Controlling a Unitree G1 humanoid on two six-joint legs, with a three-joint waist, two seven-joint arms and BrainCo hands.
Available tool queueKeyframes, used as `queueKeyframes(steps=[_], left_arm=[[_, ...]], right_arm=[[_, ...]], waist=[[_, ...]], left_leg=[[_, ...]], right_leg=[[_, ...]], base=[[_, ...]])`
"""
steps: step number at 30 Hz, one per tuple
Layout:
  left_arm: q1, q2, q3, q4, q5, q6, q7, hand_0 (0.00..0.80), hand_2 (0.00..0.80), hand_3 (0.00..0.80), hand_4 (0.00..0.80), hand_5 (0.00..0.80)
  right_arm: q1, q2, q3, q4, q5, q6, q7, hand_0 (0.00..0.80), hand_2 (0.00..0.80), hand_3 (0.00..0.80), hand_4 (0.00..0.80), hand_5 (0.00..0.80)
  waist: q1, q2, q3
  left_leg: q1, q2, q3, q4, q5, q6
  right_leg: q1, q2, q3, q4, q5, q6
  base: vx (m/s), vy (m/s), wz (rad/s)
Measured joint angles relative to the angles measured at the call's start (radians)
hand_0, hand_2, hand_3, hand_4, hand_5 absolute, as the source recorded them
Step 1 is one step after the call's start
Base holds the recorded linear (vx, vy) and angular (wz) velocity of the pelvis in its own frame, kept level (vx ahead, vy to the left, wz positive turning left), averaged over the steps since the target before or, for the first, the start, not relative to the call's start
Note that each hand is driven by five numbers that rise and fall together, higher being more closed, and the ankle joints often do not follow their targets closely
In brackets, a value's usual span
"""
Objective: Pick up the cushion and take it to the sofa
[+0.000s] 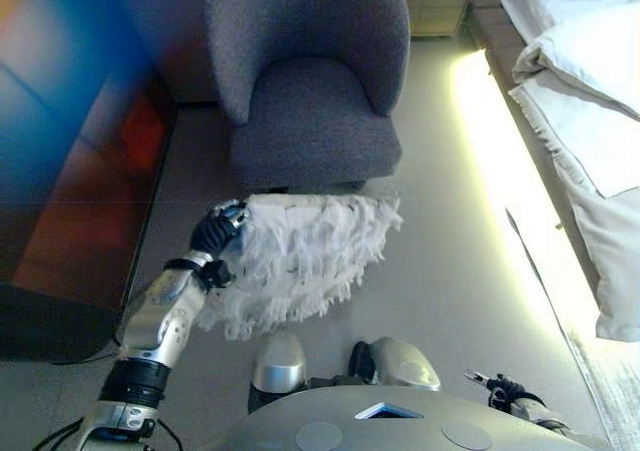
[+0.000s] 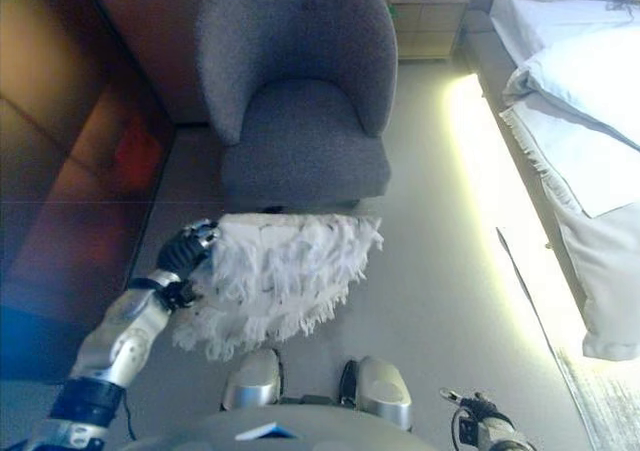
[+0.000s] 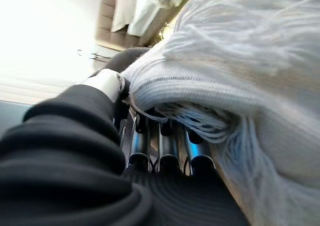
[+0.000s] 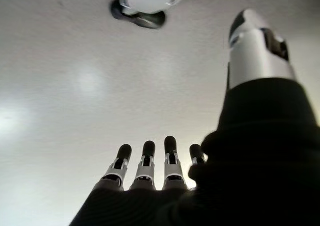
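Now left hand (image 1: 216,233) grips fringed cushion (image 1: 300,256) before armchair (image 1: 310,81)

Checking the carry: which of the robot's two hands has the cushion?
The left hand: its fingers curl into the edge of the white fringed cushion, held before the grey armchair. The right hand hangs open and empty.

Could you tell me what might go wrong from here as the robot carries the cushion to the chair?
The left hand grips the fringed white cushion only at one edge, so it could slip out. Its long fringe hangs low near the floor and might snag. The right hand is open and gives no support.
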Motion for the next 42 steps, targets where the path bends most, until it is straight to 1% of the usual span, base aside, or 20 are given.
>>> queueKeyframes(steps=[2, 6, 10, 13, 15, 16, 19, 22, 25, 27, 30, 31, 33, 34, 35, 36, 37, 39, 41, 42], left_arm=[[0.001, 0.0, 0.002, 0.012, -0.001, 0.0, 0.012, 0.8, 0.8, 0.8, 0.8, 0.8], [0.001, -0.001, 0.003, 0.016, -0.024, -0.004, 0.013, 0.8, 0.8, 0.8, 0.8, 0.8], [0.001, -0.001, 0.008, 0.028, -0.03, -0.023, 0.013, 0.8, 0.8, 0.8, 0.8, 0.8], [0.0, -0.006, 0.009, 0.03, -0.035, -0.027, 0.015, 0.8, 0.8, 0.8, 0.8, 0.8], [0.005, -0.007, 0.019, 0.029, -0.04, -0.027, 0.019, 0.8, 0.8, 0.8, 0.8, 0.8], [0.012, -0.006, 0.048, 0.03, -0.041, -0.027, 0.027, 0.8, 0.8, 0.8, 0.8, 0.8], [0.024, 0.024, 0.089, 0.034, -0.062, -0.028, 0.048, 0.8, 0.8, 0.8, 0.8, 0.8], [0.022, 0.027, 0.086, 0.047, -0.071, -0.034, 0.046, 0.8, 0.8, 0.8, 0.8, 0.8], [0.017, 0.075, 0.077, 0.076, -0.073, -0.035, 0.032, 0.8, 0.8, 0.8, 0.8, 0.8], [-0.003, 0.1, 0.078, 0.09, -0.073, -0.036, 0.033, 0.8, 0.8, 0.8, 0.8, 0.8], [-0.046, 0.094, 0.042, 0.106, -0.073, -0.032, 0.042, 0.8, 0.8, 0.8, 0.8, 0.8], [-0.074, 0.089, 0.019, 0.112, -0.074, -0.026, 0.043, 0.8, 0.8, 0.8, 0.8, 0.8], [-0.108, 0.074, -0.015, 0.114, -0.074, -0.021, 0.042, 0.8, 0.8, 0.8, 0.8, 0.8], [-0.117, 0.065, -0.035, 0.103, -0.074, -0.007, 0.043, 0.8, 0.8, 0.8, 0.8, 0.8], [-0.125, 0.058, -0.06, 0.088, -0.073, 0.012, 0.042, 0.8, 0.8, 0.8, 0.8, 0.8], [-0.133, 0.042, -0.085, 0.08, -0.073, 0.024, 0.04, 0.8, 0.8, 0.8, 0.8, 0.8], [-0.13, 0.018, -0.11, 0.079, -0.073, 0.034, 0.038, 0.8, 0.8, 0.8, 0.8, 0.8], [-0.072, -0.013, -0.14, 0.056, -0.071, 0.042, 0.027, 0.8, 0.8, 0.8, 0.8, 0.8], [-0.061, -0.02, -0.145, 0.043, -0.068, 0.042, 0.01, 0.8, 0.8, 0.8, 0.8, 0.8], [-0.068, -0.02, -0.145, 0.043, -0.068, 0.041, 0.002, 0.8, 0.8, 0.8, 0.8, 0.8]], right_arm=[[0.027, 0.025, 0.0, 0.004, -0.029, -0.014, -0.002, 0.0, 0.0, 0.0, 0.0, 0.0], [0.052, 0.001, -0.002, 0.026, -0.031, -0.036, -0.005, 0.0, 0.0, 0.0, 0.0, 0.0], [0.055, -0.021, -0.013, 0.026, -0.027, -0.055, 0.001, 0.0, 0.0, 0.0, 0.0, 0.0], [0.056, -0.021, -0.012, 0.039, -0.038, -0.072, 0.007, 0.0, 0.0, 0.0, 0.0, 0.0], [0.059, -0.017, -0.005, 0.046, -0.048, -0.077, 0.008, 0.0, 0.0, 0.0, 0.0, 0.0], [0.057, 0.0, -0.005, 0.042, -0.049, -0.082, 0.008, 0.0, 0.0, 0.0, 0.0, 0.0], [0.069, 0.051, -0.004, 0.025, -0.068, -0.107, 0.006, 0.0, 0.0, 0.0, 0.0, 0.0], [0.107, 0.067, 0.026, -0.051, -0.094, -0.16, -0.028, 0.0, 0.0, 0.0, 0.0, 0.0], [0.161, 0.081, 0.059, -0.123, -0.092, -0.213, -0.064, 0.0, 0.0, 0.0, 0.0, 0.0], [0.154, 0.083, 0.066, -0.123, -0.093, -0.25, -0.067, 0.0, 0.0, 0.0, 0.0, 0.0], [0.149, 0.075, 0.087, -0.138, -0.084, -0.302, -0.087, 0.0, 0.0, 0.0, 0.0, 0.0], [0.152, 0.075, 0.098, -0.133, -0.082, -0.312, -0.087, 0.0, 0.0, 0.0, 0.0, 0.0], [0.168, 0.079, 0.142, -0.164, -0.046, -0.294, -0.098, 0.0, 0.0, 0.0, 0.0, 0.0], [0.194, 0.081, 0.163, -0.243, -0.022, -0.241, -0.123, 0.0, 0.0, 0.0, 0.0, 0.0], [0.201, 0.094, 0.161, -0.274, -0.003, -0.207, -0.14, 0.0, 0.0, 0.0, 0.0, 0.0], [0.188, 0.1, 0.143, -0.274, 0.013, -0.169, -0.153, 0.0, 0.0, 0.0, 0.0, 0.0], [0.167, 0.089, 0.128, -0.279, 0.026, -0.141, -0.161, 0.0, 0.0, 0.0, 0.0, 0.0], [0.152, 0.029, 0.097, -0.321, 0.036, -0.096, -0.169, 0.0, 0.0, 0.0, 0.0, 0.0], [0.115, 0.0, 0.081, -0.326, 0.045, -0.068, -0.167, 0.0, 0.0, 0.0, 0.0, 0.0], [0.091, -0.002, 0.072, -0.324, 0.052, -0.048, -0.159, 0.0, 0.0, 0.0, 0.0, 0.0]], waist=[[0.005, 0.016, 0.002], [0.013, 0.032, 0.014], [0.017, 0.038, 0.017], [0.011, 0.028, 0.019], [0.024, 0.026, 0.018], [0.024, 0.009, 0.015], [0.021, -0.04, -0.015], [0.014, -0.038, -0.052], [-0.022, -0.067, -0.095], [-0.02, -0.068, -0.108], [-0.096, -0.001, -0.091], [-0.126, 0.011, -0.086], [-0.162, 0.007, -0.082], [-0.18, 0.005, -0.079], [-0.183, -0.003, -0.081], [-0.192, -0.008, -0.065], [-0.192, -0.018, -0.043], [-0.183, -0.001, -0.047], [-0.181, 0.009, -0.05], [-0.183, 0.011, -0.049]], left_leg=[[0.002, 0.011, -0.024, -0.081, 0.031, -0.001], [-0.002, 0.073, -0.045, -0.159, 0.053, -0.011], [-0.005, 0.122, -0.048, -0.164, 0.053, -0.011], [-0.017, 0.071, -0.023, -0.102, 0.106, -0.021], [-0.015, 0.027, 0.021, -0.057, 0.131, 0.014], [-0.013, 0.005, 0.042, -0.036, 0.124, 0.035], [-0.033, -0.068, 0.03, 0.061, 0.036, 0.067], [-0.053, -0.12, -0.001, 0.075, 0.003, 0.095], [-0.018, -0.151, -0.053, -0.018, 0.039, 0.117], [0.002, -0.135, -0.088, -0.076, 0.05, 0.126], [0.022, -0.073, -0.21, -0.093, 0.044, 0.111], [0.022, -0.067, -0.25, -0.092, 0.042, 0.108], [0.018, -0.082, -0.327, -0.07, 0.019, 0.084], [0.001, -0.09, -0.359, -0.043, -0.006, 0.061], [0.007, -0.086, -0.375, -0.047, -0.019, 0.056], [0.021, -0.108, -0.341, 0.018, -0.037, 0.068], [0.02, -0.162, -0.267, 0.148, -0.074, 0.082], [0.113, -0.223, -0.194, 0.2, -0.146, 0.135], [0.219, -0.229, -0.152, 0.108, -0.153, 0.147], [0.263, -0.211, -0.145, 0.049, -0.17, 0.16]], right_leg=[[0.021, 0.027, 0.036, -0.061, 0.033, -0.004], [0.056, 0.034, 0.046, -0.082, 0.037, 0.003], [0.041, 0.014, 0.089, -0.029, -0.004, 0.042], [0.032, -0.071, 0.116, 0.0, -0.049, 0.103], [0.043, -0.131, 0.1, 0.024, -0.07, 0.128], [0.044, -0.166, 0.083, 0.083, -0.095, 0.144], [0.094, -0.233, 0.023, 0.147, -0.122, 0.17], [0.101, -0.246, 0.06, 0.14, -0.1, 0.211], [0.051, -0.235, 0.132, 0.236, -0.066, 0.27], [-0.047, -0.173, 0.138, 0.311, -0.088, 0.242], [-0.158, -0.008, 0.159, 0.192, -0.087, 0.197], [-0.183, -0.001, 0.159, 0.12, -0.059, 0.182], [-0.223, -0.032, 0.18, -0.017, 0.032, 0.195], [-0.204, -0.066, 0.186, -0.117, 0.071, 0.205], [-0.185, -0.087, 0.155, -0.15, 0.146, 0.211], [-0.151, -0.104, 0.119, -0.162, 0.177, 0.187], [-0.115, -0.134, 0.094, -0.151, 0.183, 0.176], [-0.083, -0.148, 0.043, -0.1, 0.142, 0.121], [-0.102, -0.134, 0.006, -0.006, 0.077, 0.113], [-0.127, -0.123, -0.019, 0.068, 0.045, 0.106]], base=[[0.329, 0.141, -0.04], [0.375, 0.249, -0.12], [0.491, 0.352, -0.29], [0.646, 0.439, -0.17], [0.64, 0.385, -0.45], [0.656, 0.329, -0.25], [0.61, 0.276, 0.02], [0.446, 0.196, 0.3], [0.372, 0.122, 0.57], [0.417, 0.096, 0.06], [0.53, 0.04, 0.62], [0.664, -0.02, 1.27], [0.697, -0.036, 1.3], [0.673, -0.06, 1.34], [0.66, -0.09, 1.45], [0.647, -0.109, 1.34], [0.679, -0.148, 1.04], [0.653, -0.155, 0.63], [0.832, -0.219, 0.56], [0.81, -0.213, 0.7]])
